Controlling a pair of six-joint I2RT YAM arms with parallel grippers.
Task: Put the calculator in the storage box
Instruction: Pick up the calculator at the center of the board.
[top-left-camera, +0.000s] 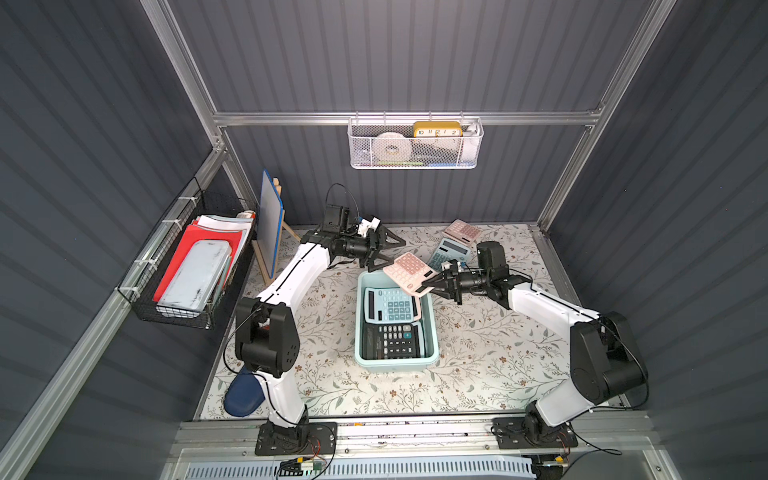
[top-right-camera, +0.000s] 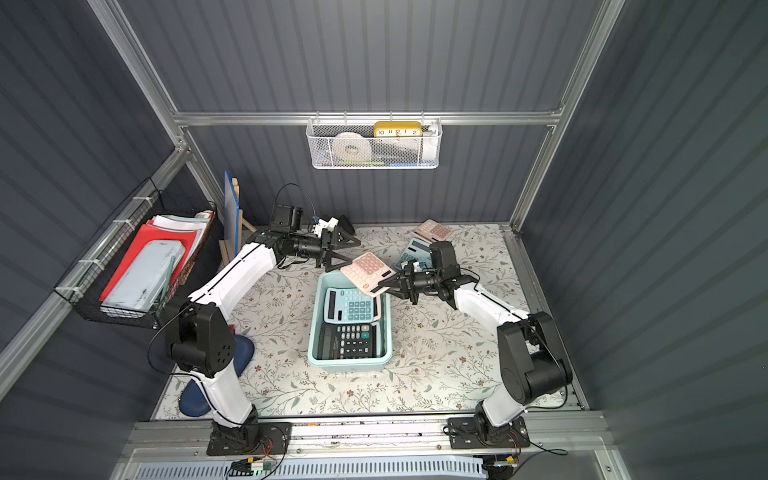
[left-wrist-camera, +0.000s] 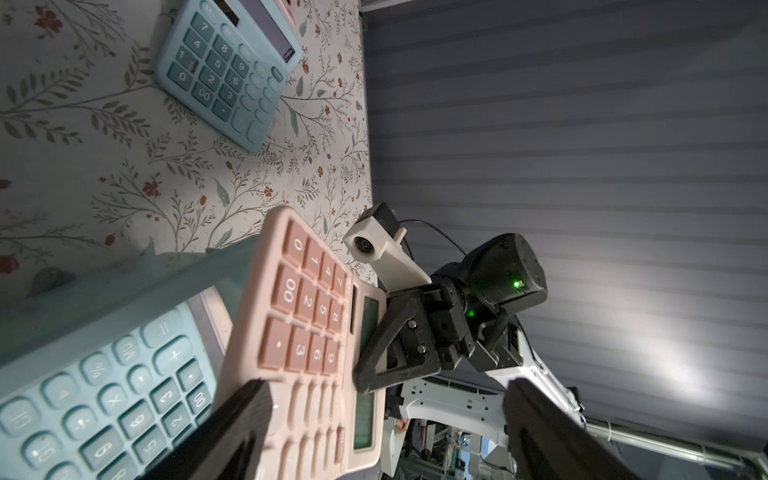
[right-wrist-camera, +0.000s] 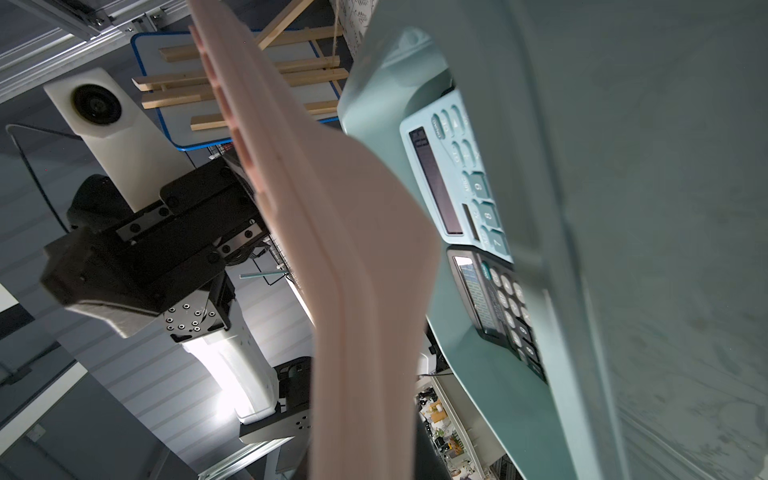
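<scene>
Pink calculator (right-wrist-camera: 365, 257), edge-on in right wrist, gripped by right jaws; left jaws spread.

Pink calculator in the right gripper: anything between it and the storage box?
Nothing visible. The right gripper holds the pink calculator tilted over the far rim of the storage box. A blue calculator and a black calculator already lie inside. The open left gripper sits beside, not over the box.

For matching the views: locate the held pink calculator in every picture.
Both top views: held calculator mid-picture, over the box's far end.
Left wrist: lower middle, keys showing.
Right wrist: edge-on, down the middle.
Shared landmark: the box, in all four.
</scene>
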